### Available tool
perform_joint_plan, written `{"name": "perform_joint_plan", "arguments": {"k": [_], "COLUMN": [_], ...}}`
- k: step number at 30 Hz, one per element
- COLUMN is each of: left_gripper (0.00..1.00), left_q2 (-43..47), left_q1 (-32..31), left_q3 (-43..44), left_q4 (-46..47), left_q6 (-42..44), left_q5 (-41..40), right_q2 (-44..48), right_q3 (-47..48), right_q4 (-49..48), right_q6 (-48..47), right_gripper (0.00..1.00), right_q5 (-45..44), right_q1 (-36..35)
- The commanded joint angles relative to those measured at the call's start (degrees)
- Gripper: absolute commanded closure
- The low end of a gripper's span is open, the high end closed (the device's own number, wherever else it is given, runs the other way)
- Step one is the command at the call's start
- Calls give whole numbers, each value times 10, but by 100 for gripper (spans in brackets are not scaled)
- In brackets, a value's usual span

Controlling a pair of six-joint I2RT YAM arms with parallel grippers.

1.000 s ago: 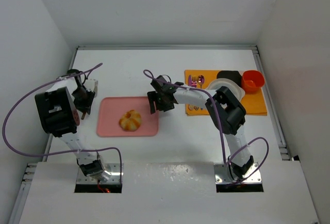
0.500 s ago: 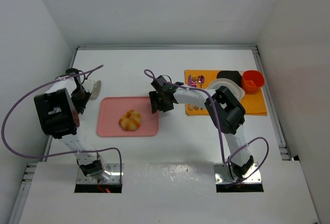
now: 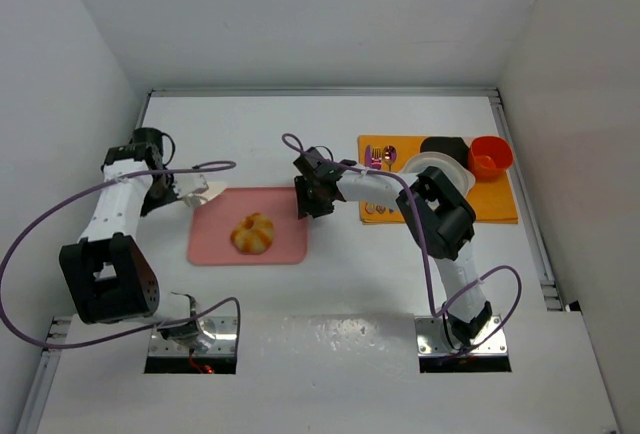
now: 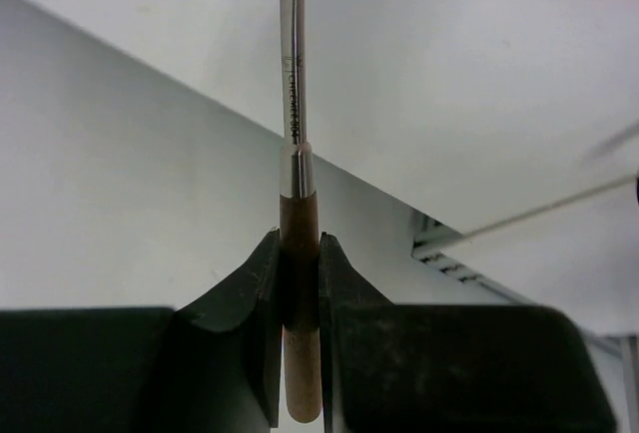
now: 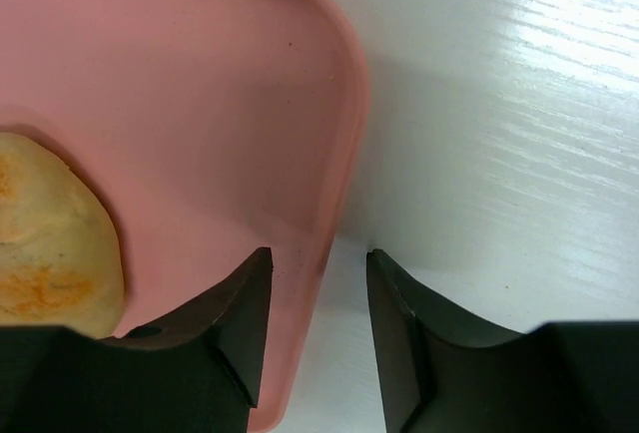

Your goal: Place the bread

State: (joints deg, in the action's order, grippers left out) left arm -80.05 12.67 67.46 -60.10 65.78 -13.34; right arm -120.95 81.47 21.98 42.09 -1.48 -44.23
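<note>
Your left gripper (image 4: 298, 283) is clenching a brown-handled metal spatula (image 4: 295, 114); your right gripper (image 5: 318, 298) is gaping, straddling the pink plastic tray's (image 5: 200, 104) edge — the round golden bread (image 3: 253, 233) is sitting inside.

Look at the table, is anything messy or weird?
Nothing looks spilled or broken. The bread sits whole on the pink tray. One odd sight: the left gripper is clamped on a spatula with a brown handle, near the tray's far left corner.
</note>
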Motion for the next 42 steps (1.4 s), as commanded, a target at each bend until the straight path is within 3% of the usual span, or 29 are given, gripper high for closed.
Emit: {"name": "perform_joint_plan", "arguments": {"k": [1, 7, 15, 23, 27, 42], "left_gripper": [100, 100, 100, 100, 100, 100], "left_q2": [-4, 15, 15, 38, 38, -70], "left_q1": [-18, -87, -106, -156, -205, -360], "left_q3": [-28, -108, -159, -175, -196, -137], "left_q4": [-48, -35, 16, -16, -16, 40], "left_q6": [37, 22, 29, 54, 59, -107], "left_q5": [-40, -98, -194, -168, -157, -40], "right_q2": [0, -1, -1, 0, 1, 3], "right_q3": [-11, -17, -22, -32, -31, -29], "right_q4": [-11, -17, -18, -21, -19, -11], "right_q6": [15, 22, 29, 55, 58, 62], "right_gripper": [58, 69, 82, 95, 97, 100], "right_q5": [-5, 2, 7, 12, 13, 12], "right_q1": [4, 2, 2, 1, 0, -5]}}
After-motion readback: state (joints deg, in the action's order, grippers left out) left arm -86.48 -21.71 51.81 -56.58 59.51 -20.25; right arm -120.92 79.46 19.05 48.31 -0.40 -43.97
